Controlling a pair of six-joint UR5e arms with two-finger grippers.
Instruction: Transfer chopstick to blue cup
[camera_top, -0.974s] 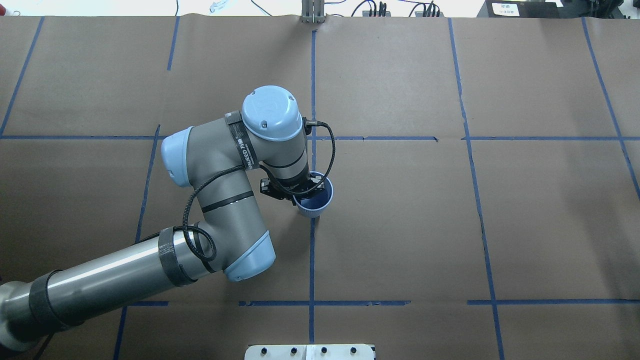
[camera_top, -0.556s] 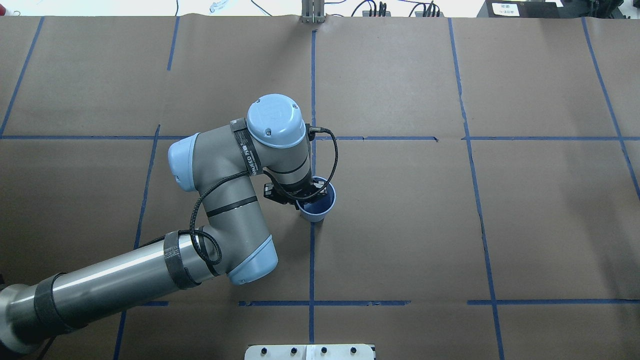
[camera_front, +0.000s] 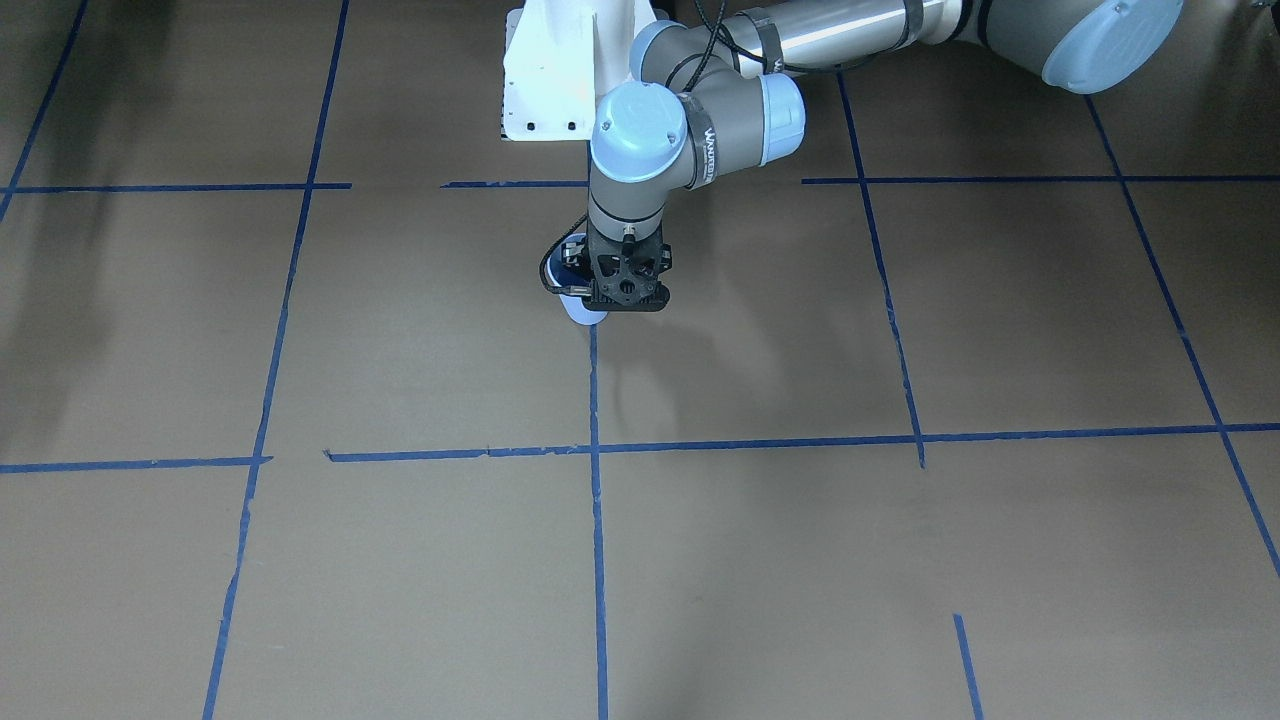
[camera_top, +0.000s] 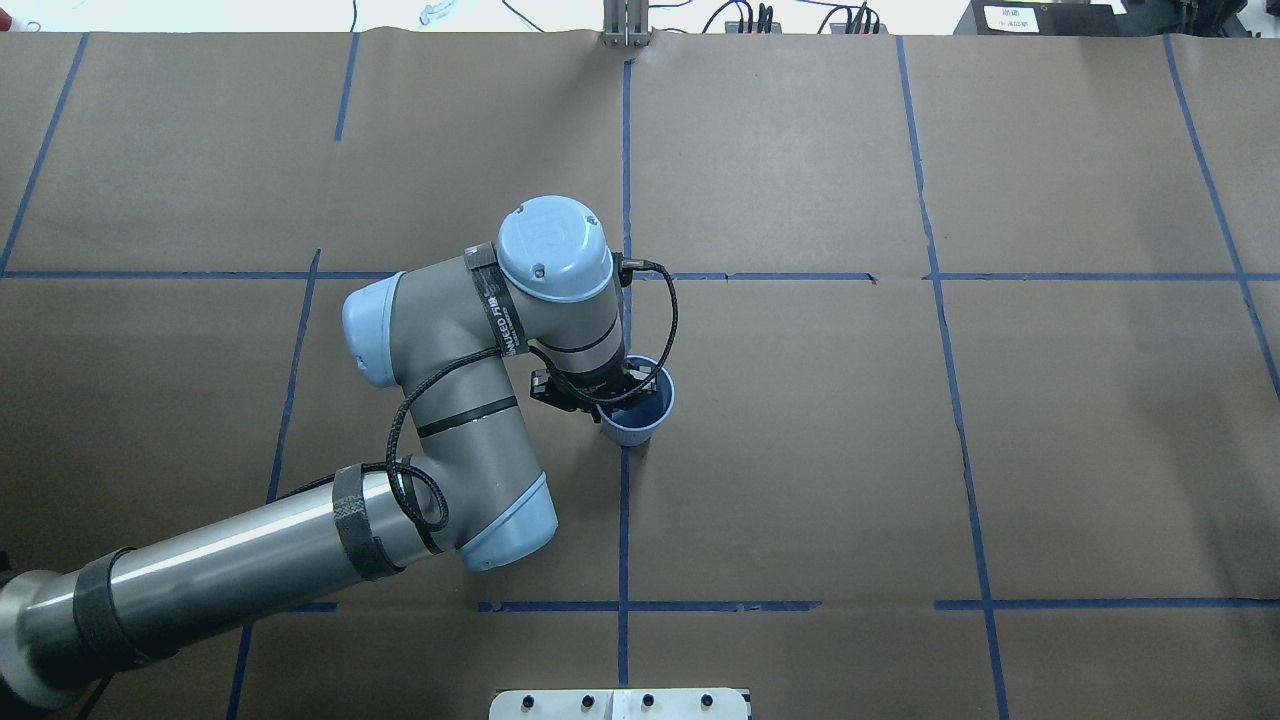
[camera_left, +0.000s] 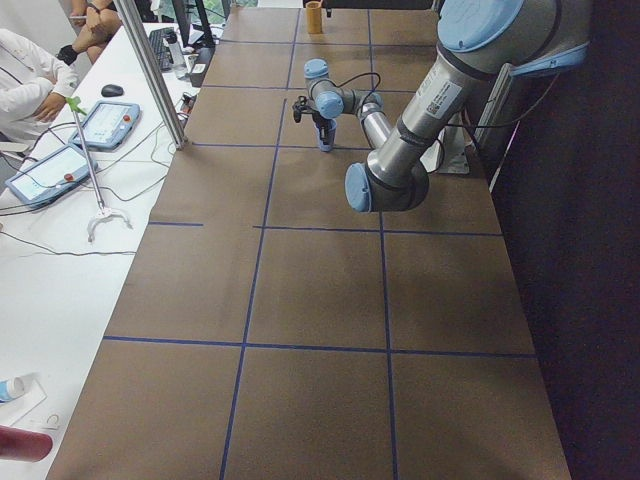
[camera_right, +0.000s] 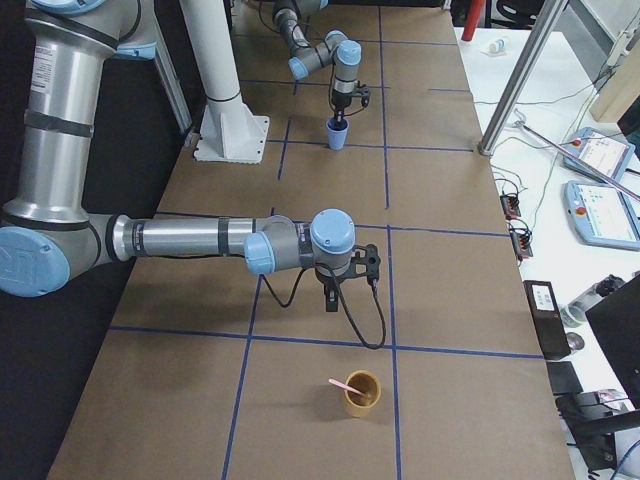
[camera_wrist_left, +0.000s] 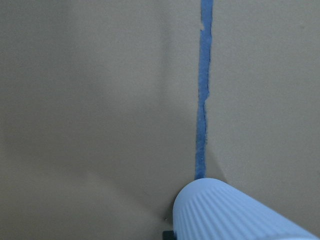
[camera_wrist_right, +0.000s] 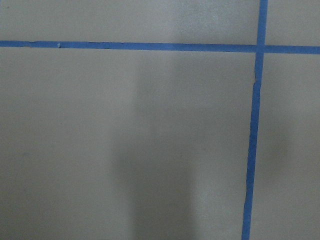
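The blue cup (camera_top: 645, 412) is near the table's middle, on a blue tape line. My left gripper (camera_top: 605, 392) is shut on the cup's rim, on the side toward the arm. The cup's ribbed wall (camera_wrist_left: 235, 212) fills the bottom of the left wrist view. Whether the cup touches the table I cannot tell. The chopstick (camera_right: 345, 384) leans in a tan cup (camera_right: 362, 392) far to my right. My right gripper (camera_right: 330, 298) hangs over the table a little short of that cup. I cannot tell whether it is open or shut.
A white mounting base (camera_front: 545, 80) stands at the robot's side of the table. A metal pole (camera_right: 520, 70) rises at the far edge. A side table with tablets (camera_left: 50, 170) and a seated person adjoins that edge. Blue tape lines grid the brown cover.
My left arm has shifted slightly right and toward the near edge of the overhead view. The blue cup moved along with the gripper.
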